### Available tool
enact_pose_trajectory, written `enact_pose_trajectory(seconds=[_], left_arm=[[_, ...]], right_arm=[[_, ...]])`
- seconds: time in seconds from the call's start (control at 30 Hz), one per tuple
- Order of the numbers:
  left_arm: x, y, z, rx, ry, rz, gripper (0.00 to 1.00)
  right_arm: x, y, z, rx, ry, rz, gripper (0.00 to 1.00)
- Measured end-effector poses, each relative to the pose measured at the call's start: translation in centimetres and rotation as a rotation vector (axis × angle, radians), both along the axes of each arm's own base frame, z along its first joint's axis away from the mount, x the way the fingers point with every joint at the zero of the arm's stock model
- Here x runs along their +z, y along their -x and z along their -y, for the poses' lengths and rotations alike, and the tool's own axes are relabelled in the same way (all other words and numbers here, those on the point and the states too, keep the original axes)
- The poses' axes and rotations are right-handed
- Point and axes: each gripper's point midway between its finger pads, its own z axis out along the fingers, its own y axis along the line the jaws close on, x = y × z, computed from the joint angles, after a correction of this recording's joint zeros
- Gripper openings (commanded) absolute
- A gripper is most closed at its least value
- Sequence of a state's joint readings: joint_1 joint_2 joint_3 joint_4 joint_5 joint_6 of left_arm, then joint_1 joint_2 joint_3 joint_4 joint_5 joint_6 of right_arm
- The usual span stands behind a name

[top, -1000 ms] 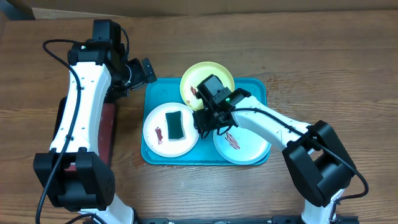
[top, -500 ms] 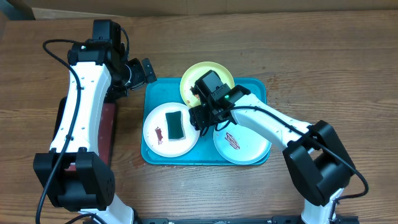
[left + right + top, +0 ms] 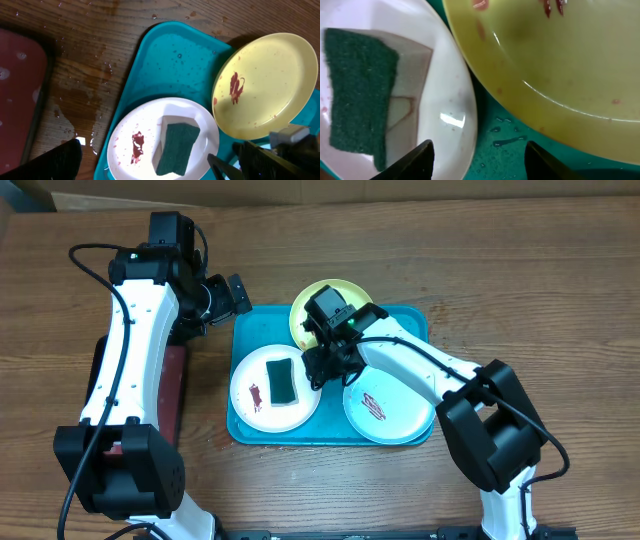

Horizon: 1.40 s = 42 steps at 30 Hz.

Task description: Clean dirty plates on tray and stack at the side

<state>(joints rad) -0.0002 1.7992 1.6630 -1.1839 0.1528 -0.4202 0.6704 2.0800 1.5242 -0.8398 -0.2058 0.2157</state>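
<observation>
The turquoise tray (image 3: pixel 412 320) holds three smeared plates. The yellow-green plate (image 3: pixel 360 295) lies at the back, overhanging the rim. The white-pink plate (image 3: pixel 250 375) at front left carries a green sponge (image 3: pixel 282 380). The pale mint plate (image 3: pixel 395 415) is at front right. My right gripper (image 3: pixel 318 370) is open and empty, low over the tray between the white-pink plate (image 3: pixel 445 95) and the yellow-green plate (image 3: pixel 560 60). My left gripper (image 3: pixel 238 292) is open and empty above the table beyond the tray's back left corner; in its wrist view its fingers (image 3: pixel 145 162) straddle the white-pink plate (image 3: pixel 145 120).
A dark red, black-rimmed tray (image 3: pixel 172 390) lies at the left under my left arm, also in the left wrist view (image 3: pixel 20 80). Water drops wet the wood beside the turquoise tray (image 3: pixel 170 55).
My right gripper has moved only a little back, still by the white-pink plate's right rim. The left arm has not moved.
</observation>
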Motion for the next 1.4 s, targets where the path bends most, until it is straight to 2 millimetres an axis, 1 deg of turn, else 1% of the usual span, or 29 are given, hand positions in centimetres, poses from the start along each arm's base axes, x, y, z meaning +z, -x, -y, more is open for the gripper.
enact_pose_trajectory(seconds=[0.03,0.07,0.1,0.17,0.23,0.3,0.33,0.47,0.57,0.6,0.67,0.73,0.77,0.87,0.93,1.0,1.07,1.1,1.4], left_arm=[[0.0,0.0,0.0,0.0,0.0,0.0,0.91],[0.0,0.1,0.0,0.003,0.001,-0.003,0.9],[0.0,0.1,0.0,0.006,0.002,-0.004,0.9],[-0.1,0.4,0.0,0.007,0.002,-0.018,0.9],[-0.2,0.8,0.0,0.006,0.001,-0.034,0.91],[-0.3,1.2,0.2,0.0,0.0,-0.051,0.91],[-0.3,1.4,0.3,-0.005,0.0,-0.059,0.94],[-0.4,2.2,1.9,-0.072,0.017,-0.081,0.97],[-0.6,2.6,3.6,-0.129,0.043,-0.085,0.97],[-0.7,2.7,3.9,-0.139,0.046,-0.09,0.97],[-1.5,3.3,4.8,-0.167,0.056,-0.108,0.96],[-2.3,3.7,5.1,-0.177,0.061,-0.126,0.95],[-3.0,4.3,5.4,-0.185,0.066,-0.148,0.94],[-4.4,5.3,5.5,-0.19,0.069,-0.189,0.93],[-5.3,5.9,5.6,-0.19,0.075,-0.21,0.9],[-6.1,6.2,5.8,-0.2,0.092,-0.215,0.88],[-6.8,6.4,6.2,-0.217,0.116,-0.215,0.82],[-7.2,6.7,6.5,-0.224,0.131,-0.22,0.76],[-9.9,7.8,7.2,-0.25,0.16,-0.228,0.75]], right_arm=[[-0.4,0.2,0.1,0.002,0.008,-0.01,0.54],[-1.3,0.5,0.2,0.004,0.026,-0.032,0.51],[-1.7,0.6,0.2,0.006,0.031,-0.039,0.47],[-1.8,0.6,-0.1,0.011,0.024,-0.038,0.4],[-1.8,0.6,-0.3,0.014,0.018,-0.034,0.37],[-1.8,0.5,-0.4,0.018,0.013,-0.026,0.31],[-1.8,0.4,-0.6,0.016,0.009,-0.023,0.29],[-1.7,0.2,-0.7,0.011,0.002,-0.015,0.18],[-1.7,0.0,-0.9,-0.004,-0.005,-0.012,0.14],[-1.6,-0.1,-0.9,-0.007,-0.007,-0.011,0.14],[-1.6,-0.1,-1.0,-0.013,-0.01,-0.01,0.11],[-1.6,-0.2,-1.0,-0.019,-0.011,-0.011,0.11],[-1.6,-0.2,-1.0,-0.02,-0.01,-0.012,0.1],[-1.6,-0.2,-1.0,-0.025,-0.011,-0.013,0.08],[-1.6,-0.2,-1.0,-0.026,-0.013,-0.011,0.06],[-1.6,-0.2,-1.0,-0.029,-0.013,-0.012,0.04],[-1.6,-0.3,-1.0,-0.03,-0.013,-0.011,0.04],[-1.6,-0.2,-1.0,-0.029,-0.013,-0.012,0.04],[-1.6,-0.4,-1.0,-0.046,-0.013,-0.008,0.04]])
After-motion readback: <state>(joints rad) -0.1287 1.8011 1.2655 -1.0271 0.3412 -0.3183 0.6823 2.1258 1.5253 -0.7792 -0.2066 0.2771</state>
